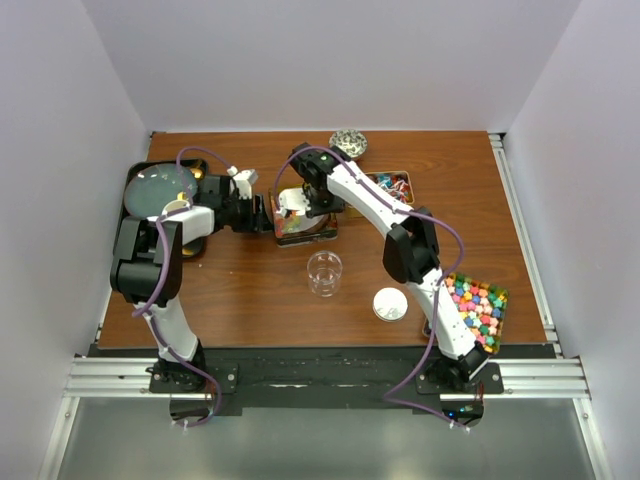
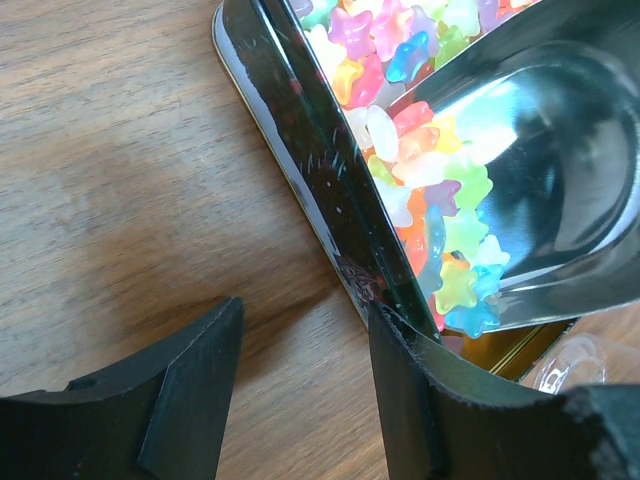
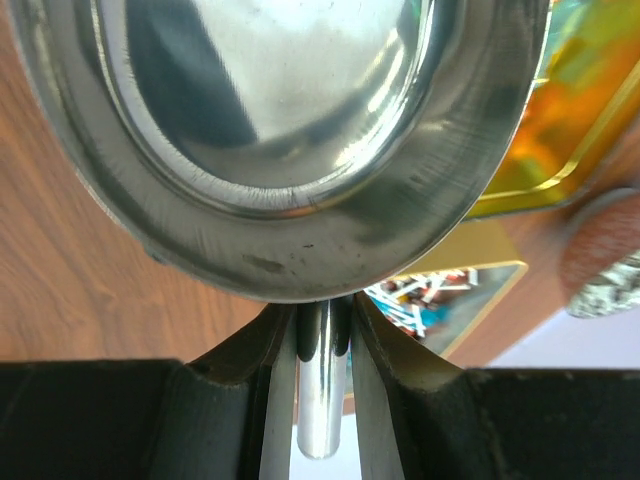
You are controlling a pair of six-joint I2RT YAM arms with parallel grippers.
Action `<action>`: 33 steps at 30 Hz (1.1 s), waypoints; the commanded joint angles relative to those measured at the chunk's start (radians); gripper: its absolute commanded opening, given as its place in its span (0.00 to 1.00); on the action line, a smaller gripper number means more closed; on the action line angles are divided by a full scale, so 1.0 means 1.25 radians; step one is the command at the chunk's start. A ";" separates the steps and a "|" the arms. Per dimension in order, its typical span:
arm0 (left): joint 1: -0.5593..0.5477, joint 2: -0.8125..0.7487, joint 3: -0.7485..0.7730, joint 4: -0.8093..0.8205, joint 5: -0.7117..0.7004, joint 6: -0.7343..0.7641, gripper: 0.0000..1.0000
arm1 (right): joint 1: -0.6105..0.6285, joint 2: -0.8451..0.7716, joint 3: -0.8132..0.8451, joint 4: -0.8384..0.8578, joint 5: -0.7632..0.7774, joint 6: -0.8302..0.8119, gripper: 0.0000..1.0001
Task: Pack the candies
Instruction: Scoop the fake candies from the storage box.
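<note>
The left gripper (image 2: 300,340) has its jaws apart at the left wall of the middle tray (image 2: 300,130), with one finger right against that wall. The tray is full of glossy gummies (image 2: 400,150), and a metal scoop (image 2: 560,170) rests among them. The right gripper (image 3: 320,320) is clamped on the scoop's handle. Further right are the wrapped pieces (image 1: 392,185), with the bright cubes (image 1: 478,305) at the near right.

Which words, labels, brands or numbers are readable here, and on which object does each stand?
No text can be read in any view.
The red-blue-white wrapped candies may carry print, but they are too small and blurred to tell.
The round white lid, the clear round cup and the shiny metal scoop show no lettering.
</note>
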 commanded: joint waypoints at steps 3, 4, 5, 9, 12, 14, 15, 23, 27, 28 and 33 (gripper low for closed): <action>-0.003 0.013 0.000 -0.068 0.029 0.038 0.59 | 0.004 -0.038 -0.034 0.030 -0.169 0.052 0.00; 0.000 0.008 0.000 -0.073 0.029 0.049 0.60 | 0.000 -0.041 -0.036 0.033 -0.174 0.059 0.02; 0.004 0.001 0.001 -0.081 0.029 0.055 0.60 | -0.001 -0.043 -0.040 0.039 -0.183 0.062 0.06; 0.006 -0.015 0.002 -0.100 0.029 0.085 0.61 | -0.017 -0.065 -0.056 0.044 -0.235 0.069 0.26; 0.009 -0.025 -0.003 -0.108 0.033 0.098 0.61 | -0.025 -0.076 -0.071 0.046 -0.265 0.084 0.36; 0.008 -0.030 -0.008 -0.113 0.037 0.105 0.61 | -0.032 -0.076 -0.076 0.047 -0.281 0.097 0.39; 0.009 -0.031 -0.009 -0.113 0.038 0.106 0.61 | -0.036 -0.074 -0.076 0.047 -0.283 0.102 0.42; 0.009 -0.042 -0.010 -0.121 0.037 0.113 0.61 | -0.062 -0.054 -0.061 0.046 -0.276 0.137 0.42; 0.009 -0.041 -0.010 -0.122 0.035 0.116 0.61 | -0.072 -0.048 -0.066 0.050 -0.265 0.138 0.39; 0.009 -0.040 -0.010 -0.121 0.036 0.116 0.61 | -0.073 -0.047 -0.069 0.055 -0.266 0.139 0.39; 0.009 -0.036 -0.005 -0.124 0.033 0.117 0.61 | -0.074 -0.041 -0.077 0.063 -0.260 0.134 0.33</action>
